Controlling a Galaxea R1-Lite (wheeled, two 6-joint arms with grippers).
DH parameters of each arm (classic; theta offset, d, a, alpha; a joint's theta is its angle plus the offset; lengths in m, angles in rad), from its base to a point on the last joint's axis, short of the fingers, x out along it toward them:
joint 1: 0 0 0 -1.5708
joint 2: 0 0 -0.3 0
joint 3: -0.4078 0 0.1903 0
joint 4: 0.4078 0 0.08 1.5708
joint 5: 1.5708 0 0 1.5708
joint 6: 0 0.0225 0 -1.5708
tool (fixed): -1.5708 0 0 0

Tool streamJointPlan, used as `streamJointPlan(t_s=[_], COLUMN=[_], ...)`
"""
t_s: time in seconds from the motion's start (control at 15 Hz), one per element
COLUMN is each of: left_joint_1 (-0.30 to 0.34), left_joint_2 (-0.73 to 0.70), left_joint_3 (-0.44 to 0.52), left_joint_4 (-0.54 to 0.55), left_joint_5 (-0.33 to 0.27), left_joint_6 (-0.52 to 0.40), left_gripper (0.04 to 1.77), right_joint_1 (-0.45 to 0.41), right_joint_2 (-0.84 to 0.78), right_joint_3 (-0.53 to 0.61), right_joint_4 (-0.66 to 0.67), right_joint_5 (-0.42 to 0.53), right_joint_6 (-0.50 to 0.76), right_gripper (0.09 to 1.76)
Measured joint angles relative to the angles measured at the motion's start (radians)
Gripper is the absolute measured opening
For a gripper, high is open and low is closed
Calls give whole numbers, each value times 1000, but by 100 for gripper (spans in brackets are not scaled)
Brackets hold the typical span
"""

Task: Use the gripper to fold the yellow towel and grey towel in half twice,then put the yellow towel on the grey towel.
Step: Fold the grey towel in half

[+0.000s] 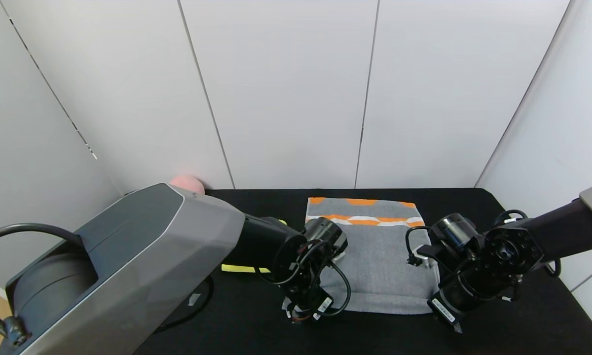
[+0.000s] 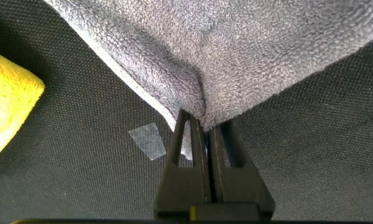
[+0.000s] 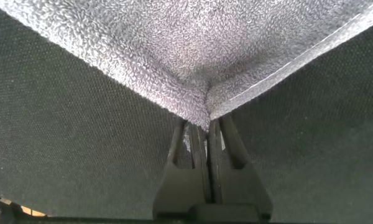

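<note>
The grey towel [image 1: 375,256] lies flat on the black table, its orange-and-white band at the far end. My left gripper [image 2: 206,121] is shut on the towel's near left corner [image 2: 199,99], the terry bunched between its tips. At the near right corner [image 3: 205,112] my right gripper [image 3: 206,124] is shut on the towel too. In the head view both wrists hide those corners. The yellow towel [image 1: 244,268] shows as a thin strip under my left arm, and as a corner [image 2: 9,106] in the left wrist view.
A pink plush thing [image 1: 187,183] sits at the table's far left corner by the white wall. A small piece of clear tape [image 2: 148,140] is stuck on the black cloth beside my left gripper. White panels enclose the table on three sides.
</note>
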State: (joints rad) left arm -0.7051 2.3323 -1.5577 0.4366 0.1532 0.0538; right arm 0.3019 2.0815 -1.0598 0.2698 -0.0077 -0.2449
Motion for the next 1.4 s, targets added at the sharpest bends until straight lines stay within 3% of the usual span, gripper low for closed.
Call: streamJointPlan(t_s=[0.53,0.8,1.4], left_joint_1=[-11,-31,-67], left_joint_2=[-27,-63,-174], left_joint_3=[9,27,160], left_joint_4=[5,66,74], left_joint_5=[-3,-6,-5], left_joint_6=[-34,-40,-71], left_gripper=[13,13,13], right_joint_1=[0,6,13], right_joint_2=[-22,-69,-191], right_joint_3=[8,39,98], right_joint_4=[9,20,112], right_joint_5=[2,9,15], right_joint_6=[0,2,-1], right_gripper=[13,13,13])
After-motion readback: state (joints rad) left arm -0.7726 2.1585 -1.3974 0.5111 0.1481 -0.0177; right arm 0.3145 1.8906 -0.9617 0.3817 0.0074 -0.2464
